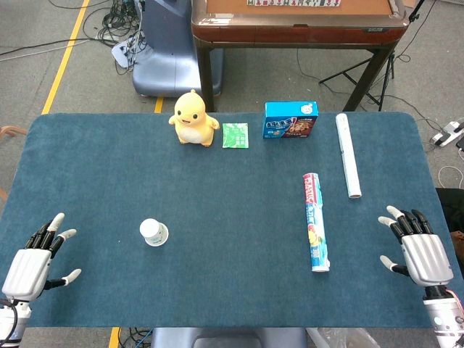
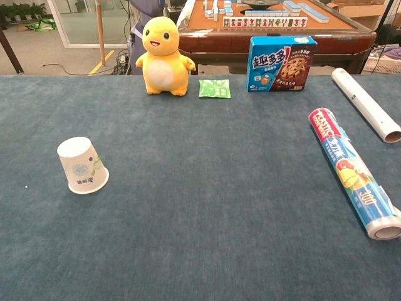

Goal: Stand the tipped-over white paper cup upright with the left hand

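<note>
Fingers (image 1: 52, 225) of left hand (image 1: 30, 265) spread, holding nothing; right hand (image 1: 423, 254) likewise released, parked at far right edge. We see paper cup (image 2: 83, 165) on surface (image 2: 207, 207), left-centre, well apart from left hand. Thin printed paper, tapered: crushes easily, rolls in arc. Carpet-like blue nap should brake it.

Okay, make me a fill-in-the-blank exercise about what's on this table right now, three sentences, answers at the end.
1. The small green packet lies between the blue cookie box and the yellow ____ toy.
2. The white paper cup lies nearer the robot's ____ hand.
3. The left hand and the right hand both hold ____.

Missing words: plush; left; nothing
</note>
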Controlling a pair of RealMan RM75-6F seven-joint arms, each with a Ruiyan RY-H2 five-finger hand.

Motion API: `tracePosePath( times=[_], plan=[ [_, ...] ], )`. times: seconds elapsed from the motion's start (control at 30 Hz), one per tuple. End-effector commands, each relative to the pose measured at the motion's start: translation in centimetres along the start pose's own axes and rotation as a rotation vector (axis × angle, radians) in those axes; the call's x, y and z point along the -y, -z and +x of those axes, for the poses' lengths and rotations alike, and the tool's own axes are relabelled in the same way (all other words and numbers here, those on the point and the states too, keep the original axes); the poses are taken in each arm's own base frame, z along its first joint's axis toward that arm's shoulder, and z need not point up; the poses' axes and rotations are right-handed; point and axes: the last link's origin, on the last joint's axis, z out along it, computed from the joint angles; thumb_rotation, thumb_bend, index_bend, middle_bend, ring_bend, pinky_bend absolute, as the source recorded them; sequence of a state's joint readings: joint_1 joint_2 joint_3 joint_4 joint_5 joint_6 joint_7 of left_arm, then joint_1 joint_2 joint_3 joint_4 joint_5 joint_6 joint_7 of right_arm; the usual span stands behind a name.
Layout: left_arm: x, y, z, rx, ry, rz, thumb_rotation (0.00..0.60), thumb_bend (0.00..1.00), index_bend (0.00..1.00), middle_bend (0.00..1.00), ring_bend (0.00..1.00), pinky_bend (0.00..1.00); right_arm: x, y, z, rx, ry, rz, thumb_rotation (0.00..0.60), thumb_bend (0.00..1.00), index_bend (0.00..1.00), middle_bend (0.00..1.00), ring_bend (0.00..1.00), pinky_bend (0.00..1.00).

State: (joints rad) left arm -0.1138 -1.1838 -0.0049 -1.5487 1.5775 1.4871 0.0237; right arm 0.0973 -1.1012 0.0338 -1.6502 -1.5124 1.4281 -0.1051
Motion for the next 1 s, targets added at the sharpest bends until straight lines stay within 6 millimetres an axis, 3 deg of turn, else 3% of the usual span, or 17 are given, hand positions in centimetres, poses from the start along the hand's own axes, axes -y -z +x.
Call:
tracePosePath(
  times=[0.03, 0.4, 0.57, 0.83, 1.0],
  plan=[
    [-0.3, -0.1, 0.0, -0.001, 0.0, -0.013, 0.6, 0.11, 0.23, 0.0, 0.0, 0.16, 0.0, 0.0, 0.1, -0.003, 0.0, -0.001, 0.6, 0.12, 0.26, 0.13, 0.11, 0.1],
    [-4.1, -1.2, 0.7, -0.021, -0.006, -0.161, 0.6, 0.11, 0.24, 0.0, 0.0, 0.17, -0.1, 0.4, 1.2, -0.027, 0.0, -0.011, 0.6, 0.12, 0.26, 0.13, 0.11, 0.1],
    [-5.8, -2.5, 0.0, 0.003, -0.018, -0.251, 0.6, 0.11, 0.26, 0.0, 0.0, 0.16, -0.4, 0.4, 1.7, -0.034, -0.008, -0.022, 0.6, 0.12, 0.26, 0.13, 0.11, 0.1],
    [-8.4, -4.0, -1.2, -0.005, -0.124, -0.356, 0.6, 0.11, 0.26, 0.0, 0.0, 0.01, -0.9, 0.4, 2.3, -0.04, -0.023, -0.039, 0.6, 0.12, 0.26, 0.13, 0.11, 0.1],
    [-9.5, -4.6, -1.5, -0.011, -0.17, -0.398, 0.6, 0.11, 0.26, 0.0, 0.0, 0.0, -1.0, 0.4, 2.5, -0.041, -0.031, -0.043, 0.6, 0.12, 0.26, 0.13, 0.11, 0.1]
  ],
)
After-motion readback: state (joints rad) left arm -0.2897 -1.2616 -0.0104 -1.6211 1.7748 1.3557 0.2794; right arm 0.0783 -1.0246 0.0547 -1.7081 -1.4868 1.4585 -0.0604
